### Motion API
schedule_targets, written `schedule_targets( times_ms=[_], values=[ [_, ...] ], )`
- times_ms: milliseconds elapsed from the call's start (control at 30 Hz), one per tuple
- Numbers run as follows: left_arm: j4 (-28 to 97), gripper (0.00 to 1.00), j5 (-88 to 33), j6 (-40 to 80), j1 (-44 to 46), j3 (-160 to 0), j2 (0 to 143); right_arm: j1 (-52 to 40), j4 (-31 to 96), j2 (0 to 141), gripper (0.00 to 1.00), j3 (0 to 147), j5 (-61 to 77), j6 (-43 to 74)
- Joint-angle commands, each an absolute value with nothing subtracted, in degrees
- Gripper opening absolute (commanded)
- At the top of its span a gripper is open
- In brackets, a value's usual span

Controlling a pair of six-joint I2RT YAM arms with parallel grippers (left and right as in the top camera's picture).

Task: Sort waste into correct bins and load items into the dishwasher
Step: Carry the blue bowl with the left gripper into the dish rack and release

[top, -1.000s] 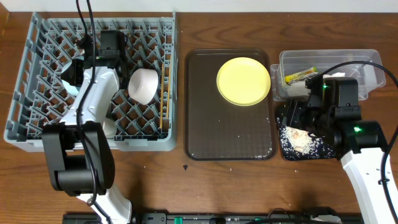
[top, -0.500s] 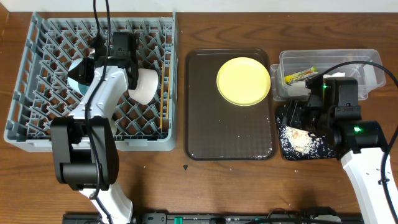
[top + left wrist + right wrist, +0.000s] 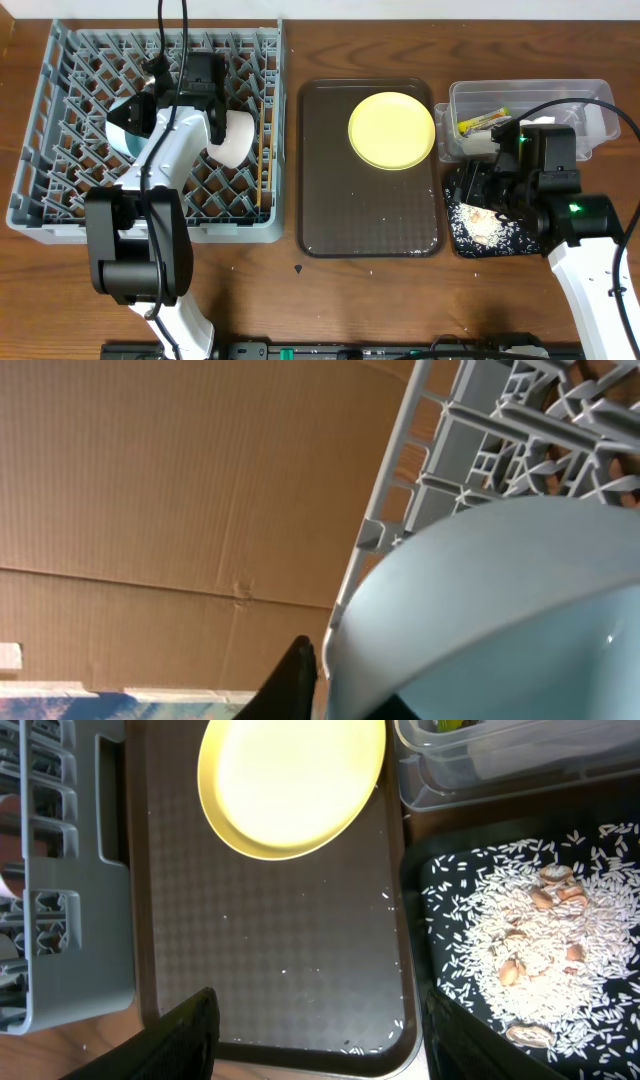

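The dark wooden table (image 3: 300, 300) fills the overhead view, and the left wrist camera sees a brown cardboard wall (image 3: 150, 480) beyond its far edge. The grey dish rack (image 3: 60, 200) takes up the left side. A narrow strip of bare wood separates it from the dark brown serving tray (image 3: 370, 215) at the centre. A wider band of wood runs along the front of both.

On the right, the clear tub (image 3: 590, 95) sits at the back and the black tray (image 3: 450, 880) in front of it, both just beside the serving tray's right edge. The yellow plate (image 3: 391, 130) lies flat in the serving tray's far right part, close to its rim.

The left gripper (image 3: 335, 680) is over the rack and clenched on the rim of the light blue bowl (image 3: 500, 590), which is tipped on edge. One dark finger presses on the outside of the rim and the other is hidden. The white bowl (image 3: 233, 135) lies just to the right of that arm. The chopsticks (image 3: 264, 150) run along the rack's right wall.

The right gripper (image 3: 320, 1010) hangs above the seam between the serving tray and the black tray, its jaws spread wide with nothing between them. The yellow-green wrapper (image 3: 483, 122) lies in the tub. The rice scraps (image 3: 520, 950) are heaped in the black tray, with stray grains (image 3: 350, 1048) along the serving tray's front edge
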State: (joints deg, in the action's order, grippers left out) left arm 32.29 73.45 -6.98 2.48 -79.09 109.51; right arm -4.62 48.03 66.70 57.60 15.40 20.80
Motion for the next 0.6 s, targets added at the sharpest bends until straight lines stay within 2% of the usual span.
schedule_targets(
  times_ms=[0,33,67,300,567],
  values=[
    [32.3,0.17,69.1,-5.3,2.8,-78.8,110.4,-4.9,48.2,66.8,0.63,58.4,14.8,20.7],
    [32.3,0.17,67.9,-5.3,3.0,-78.8,110.4,-4.9,48.2,66.8,0.63,58.4,14.8,20.8],
    [32.2,0.22,67.2,-5.3,3.3,-78.8,110.4,-4.9,48.2,66.8,0.63,58.4,14.8,20.8],
    [32.0,0.28,67.0,-5.3,4.8,-78.8,110.4,-4.9,48.7,66.8,0.63,58.4,14.8,20.7],
    [32.6,0.26,68.2,-5.3,5.6,-78.8,110.4,-4.9,48.9,66.8,0.63,58.4,14.8,20.7]
  ],
)
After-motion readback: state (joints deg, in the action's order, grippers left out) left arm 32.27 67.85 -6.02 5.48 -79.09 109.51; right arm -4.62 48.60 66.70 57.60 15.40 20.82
